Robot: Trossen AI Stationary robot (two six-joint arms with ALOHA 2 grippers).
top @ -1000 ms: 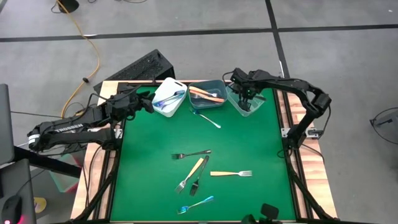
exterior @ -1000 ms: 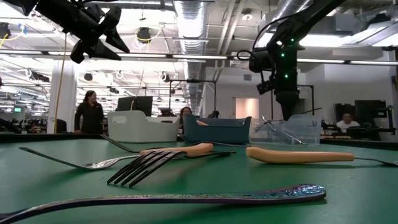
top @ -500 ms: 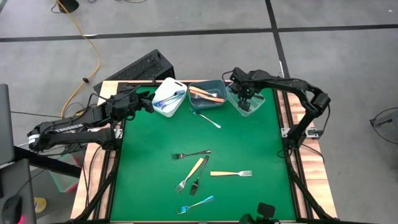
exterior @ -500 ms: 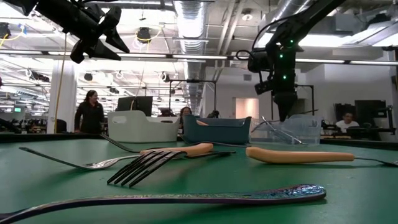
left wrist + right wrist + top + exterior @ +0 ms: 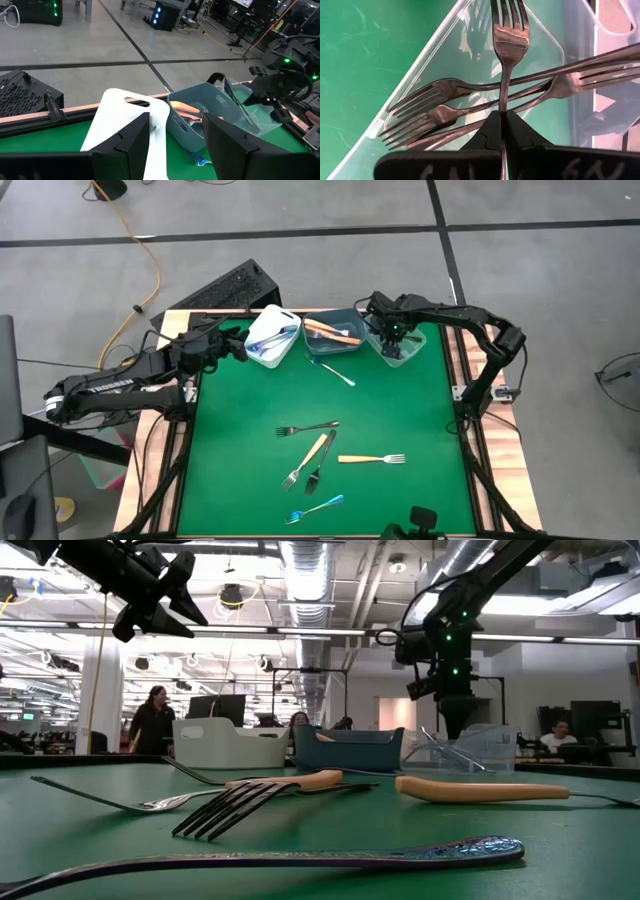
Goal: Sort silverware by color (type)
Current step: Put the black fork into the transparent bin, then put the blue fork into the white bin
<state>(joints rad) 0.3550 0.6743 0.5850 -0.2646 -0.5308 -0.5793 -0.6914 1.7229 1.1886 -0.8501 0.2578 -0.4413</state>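
My right gripper (image 5: 392,332) hangs over the clear bin (image 5: 400,348) at the table's far right, shut on a silver fork (image 5: 508,35) whose tines point down into the bin. Three more silver forks (image 5: 465,107) lie crossed on the bin's floor. My left gripper (image 5: 240,346) waits open at the far left, beside the white bin (image 5: 272,338), with nothing between its fingers (image 5: 134,145). Several forks lie loose on the green mat: an orange-handled one (image 5: 372,459), another orange-handled one (image 5: 311,457), a dark one (image 5: 308,427) and a blue one (image 5: 314,508). My right gripper pinches the fork's thin handle (image 5: 503,106), a short way behind the head, between its two fingers. The fingers come steeply from above and lie along the handle. The fork hangs below them, head down; whether its tines touch the bin I cannot tell.
The grey-blue bin (image 5: 334,333) stands between the white and clear bins and holds orange-handled pieces. A blue fork (image 5: 333,371) lies on the mat just before it. In the low view, people stand in the room behind the table.
My right gripper, still shut on the fork, has rolled slightly about its own axis and edged a little toward the table's left over the clear bin.
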